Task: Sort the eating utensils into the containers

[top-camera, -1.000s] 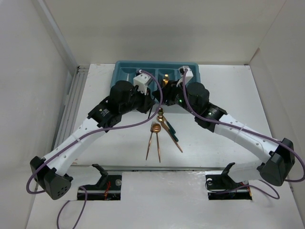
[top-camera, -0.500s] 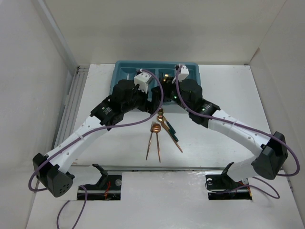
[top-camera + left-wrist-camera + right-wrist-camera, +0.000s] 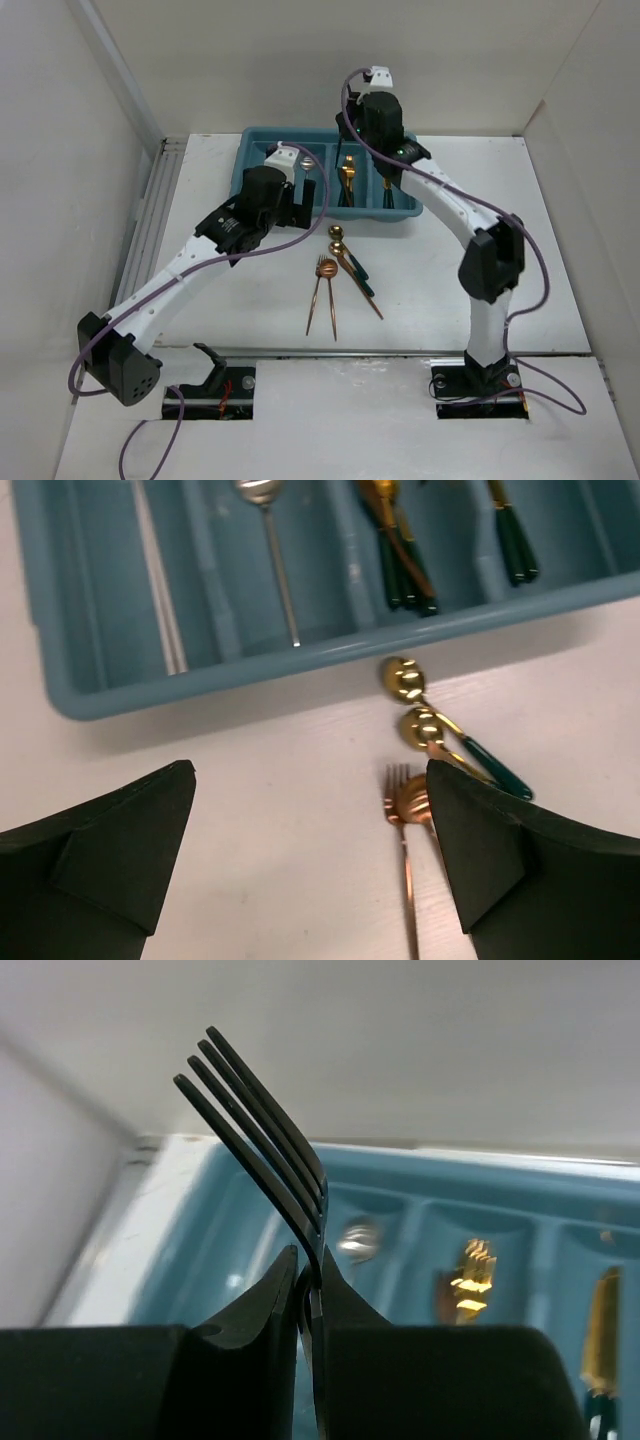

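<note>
The teal tray (image 3: 262, 150) of containers stands at the back of the table. In the left wrist view its containers (image 3: 110, 695) hold white chopsticks (image 3: 160, 590), a silver spoon (image 3: 272, 560) and dark-handled gold utensils (image 3: 402, 565). My left gripper (image 3: 310, 780) is open above bare table just in front of the tray; in the top view the left gripper (image 3: 308, 200) is low. My right gripper (image 3: 310, 1260) is shut on a dark-looking fork (image 3: 262, 1130), tines up, raised high over the tray (image 3: 400, 1210). Two gold spoons (image 3: 405, 680) and a rose-gold fork (image 3: 405, 830) lie on the table.
More loose utensils (image 3: 340, 280) lie in a small heap on the table's middle: two rose-gold pieces and green-handled ones. White walls enclose the table on three sides. A slotted rail (image 3: 150, 215) runs along the left edge.
My left gripper opened and stayed near the tray's front edge. My right gripper closed on the fork and rose steeply, its arm now reaching up over the tray's back.
</note>
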Robot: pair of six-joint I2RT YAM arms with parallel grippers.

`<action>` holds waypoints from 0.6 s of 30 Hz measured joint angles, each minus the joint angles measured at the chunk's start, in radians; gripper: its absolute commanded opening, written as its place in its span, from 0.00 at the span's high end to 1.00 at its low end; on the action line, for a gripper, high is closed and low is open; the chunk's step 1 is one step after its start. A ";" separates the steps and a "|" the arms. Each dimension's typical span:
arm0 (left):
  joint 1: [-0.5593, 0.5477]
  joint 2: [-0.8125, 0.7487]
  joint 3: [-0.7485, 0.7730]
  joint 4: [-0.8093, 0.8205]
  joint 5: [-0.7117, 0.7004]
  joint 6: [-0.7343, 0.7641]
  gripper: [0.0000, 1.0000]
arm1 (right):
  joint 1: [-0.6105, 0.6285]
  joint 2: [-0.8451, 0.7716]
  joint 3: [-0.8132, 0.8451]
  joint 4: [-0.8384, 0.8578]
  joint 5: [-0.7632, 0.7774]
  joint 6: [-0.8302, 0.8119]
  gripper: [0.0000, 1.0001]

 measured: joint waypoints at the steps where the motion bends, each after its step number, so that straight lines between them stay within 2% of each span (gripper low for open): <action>1: 0.005 0.000 -0.001 -0.008 -0.023 0.000 0.00 | -0.025 0.067 0.076 -0.037 -0.001 -0.013 1.00; 4: 0.021 0.000 -0.012 -0.021 -0.065 -0.001 0.00 | -0.074 0.238 0.257 -0.140 -0.004 -0.045 1.00; 6: 0.035 0.005 -0.016 -0.033 -0.079 -0.001 0.00 | -0.089 0.323 0.320 -0.196 -0.012 -0.060 1.00; 10: 0.065 0.017 -0.017 -0.039 -0.090 0.000 0.00 | -0.093 0.425 0.333 -0.294 -0.041 -0.072 1.00; 13: 0.080 0.024 -0.026 -0.044 -0.091 0.000 0.00 | -0.092 0.441 0.300 -0.345 -0.055 -0.074 0.98; 14: 0.082 0.028 -0.029 -0.048 -0.090 -0.001 0.00 | -0.090 0.441 0.293 -0.360 -0.057 -0.073 0.84; 15: 0.083 0.033 -0.029 -0.053 -0.089 -0.001 0.00 | -0.090 0.441 0.293 -0.370 -0.059 -0.071 0.76; 17: 0.086 0.045 -0.029 -0.061 -0.080 -0.001 0.00 | -0.090 0.441 0.293 -0.379 -0.061 -0.066 0.44; 18: 0.088 0.048 -0.029 -0.063 -0.077 -0.001 0.00 | -0.090 0.441 0.293 -0.380 -0.061 -0.063 0.41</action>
